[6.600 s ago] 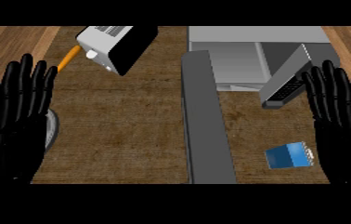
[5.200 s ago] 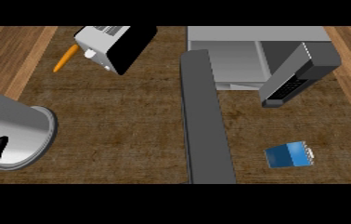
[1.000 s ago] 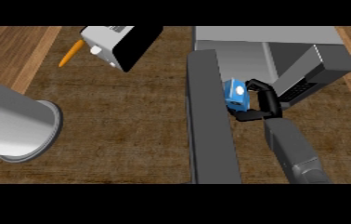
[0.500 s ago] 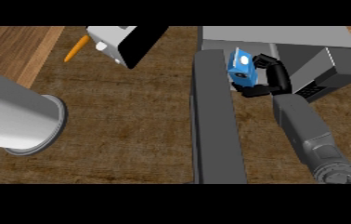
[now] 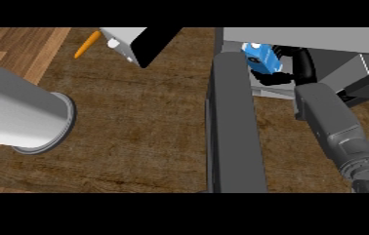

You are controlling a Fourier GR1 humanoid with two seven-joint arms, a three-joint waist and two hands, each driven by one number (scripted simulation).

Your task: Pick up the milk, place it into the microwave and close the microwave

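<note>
1. Right hand (image 5: 292,68), black, sits at the upper right, with its grey forearm (image 5: 333,127) running down to the lower right edge.
2. Its fingers (image 5: 306,63) and thumb are curled round the milk (image 5: 260,57), a small blue carton with a white patch near its top.
3. Milk is held tilted, up at the mouth of the microwave (image 5: 302,48), just right of the open microwave door (image 5: 232,127).
4. Whether the carton is already inside the cavity or just at its front edge is hard to tell from this steep angle; it does overlap the light grey interior.
5. Door is a long dark grey slab running from top centre down to the bottom edge, swung wide open and seen edge-on.
6. A big grey cylinder stands on the counter at the left edge, its round end facing the centre; the left hand itself does not show.
7. Toaster (image 5: 137,41), white and black, sits at upper centre-left, tilted in the view.
8. Carrot (image 5: 87,44), orange, lies just left of the toaster, close to it, on the counter (image 5: 137,131).
9. Counter top is dark brown wood grain, with a lighter wood strip at the far left.
</note>
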